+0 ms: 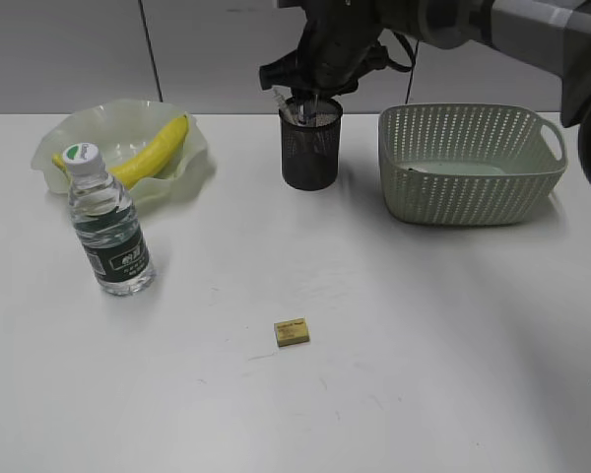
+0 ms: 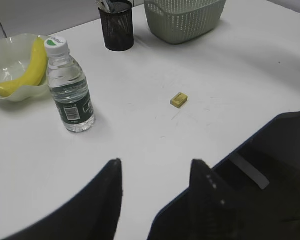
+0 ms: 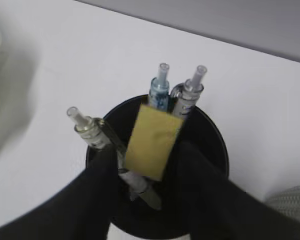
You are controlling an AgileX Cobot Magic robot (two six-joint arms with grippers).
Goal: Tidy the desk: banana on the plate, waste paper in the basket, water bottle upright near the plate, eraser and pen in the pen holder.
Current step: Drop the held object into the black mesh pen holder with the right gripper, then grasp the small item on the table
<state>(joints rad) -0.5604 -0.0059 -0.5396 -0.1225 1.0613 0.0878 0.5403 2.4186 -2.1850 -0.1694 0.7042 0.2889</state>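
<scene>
Right gripper (image 3: 146,165) above black wire-mesh pen holder (image 1: 310,148), dark fingers flanking flat yellow rectangular eraser (image 3: 153,142); contact unclear. Three clear-barrelled pens (image 3: 110,142) stand inside. Left gripper (image 2: 155,175) parted, empty, over matte white desk (image 1: 424,345). Second small yellow eraser (image 1: 292,332) lies mid-desk. Smooth banana (image 1: 158,150) in ruffled translucent plate (image 1: 98,123); ribbed clear water bottle (image 1: 110,222) upright beside it. Perforated basket (image 1: 470,163) right.

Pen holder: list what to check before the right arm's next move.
1. Yellow eraser above the pen holder mouth: ok.
2. Right fingers gripping that eraser: cannot tell.
3. Pens standing inside the holder: ok.
4. Second eraser in the holder: not ok, it lies on the desk.
5. Banana on the plate: ok.
6. Bottle upright near the plate: ok.
</scene>
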